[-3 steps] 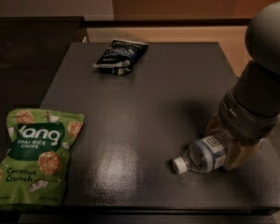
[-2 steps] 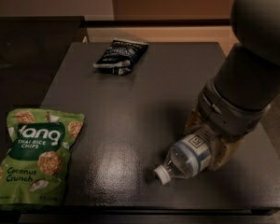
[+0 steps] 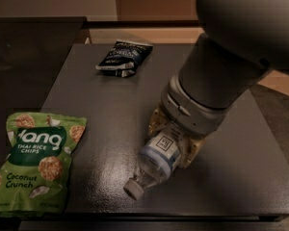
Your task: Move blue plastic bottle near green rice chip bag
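Observation:
The blue plastic bottle (image 3: 154, 163) is held above the table near its front edge, white cap pointing front-left. My gripper (image 3: 172, 139) comes down from the right and is shut on the bottle's body, its tan fingers (image 3: 189, 153) on either side of the label. The green rice chip bag (image 3: 36, 162) lies flat at the front left corner, a gap of bare table between it and the bottle's cap.
A small dark navy-black bag (image 3: 123, 57) lies at the back of the dark table (image 3: 106, 114). The table's front edge is just below the bottle. My bulky arm (image 3: 231, 47) hides the right part of the table.
My gripper has carried the bottle leftward across the table, toward the green bag. The arm now fills more of the upper right.

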Controlling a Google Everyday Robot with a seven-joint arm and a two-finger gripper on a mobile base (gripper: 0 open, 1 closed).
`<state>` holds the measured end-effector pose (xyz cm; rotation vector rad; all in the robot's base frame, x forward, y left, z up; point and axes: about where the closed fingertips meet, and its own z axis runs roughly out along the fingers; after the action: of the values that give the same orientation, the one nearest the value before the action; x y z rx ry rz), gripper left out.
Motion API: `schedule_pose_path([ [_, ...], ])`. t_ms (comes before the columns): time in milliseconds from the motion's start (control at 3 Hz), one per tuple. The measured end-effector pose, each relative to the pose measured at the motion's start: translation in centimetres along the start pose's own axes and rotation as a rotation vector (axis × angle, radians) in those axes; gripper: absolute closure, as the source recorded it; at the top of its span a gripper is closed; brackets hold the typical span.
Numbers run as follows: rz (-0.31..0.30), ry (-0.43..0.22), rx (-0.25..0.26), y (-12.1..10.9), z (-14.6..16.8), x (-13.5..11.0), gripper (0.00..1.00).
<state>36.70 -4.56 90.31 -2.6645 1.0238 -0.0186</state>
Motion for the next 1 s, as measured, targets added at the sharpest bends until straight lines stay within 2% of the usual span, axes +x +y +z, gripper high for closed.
schedule_pose_path([
  [333, -0.183, -0.060, 0.041, -3.4, 2.1, -1.7, 1.00],
  [667, -0.310, -0.112, 0.054, -6.1, 4.6, -2.7, 1.00],
  [1000, -0.391, -0.149, 0.067, -8.1, 6.3, -3.9, 0.82],
])
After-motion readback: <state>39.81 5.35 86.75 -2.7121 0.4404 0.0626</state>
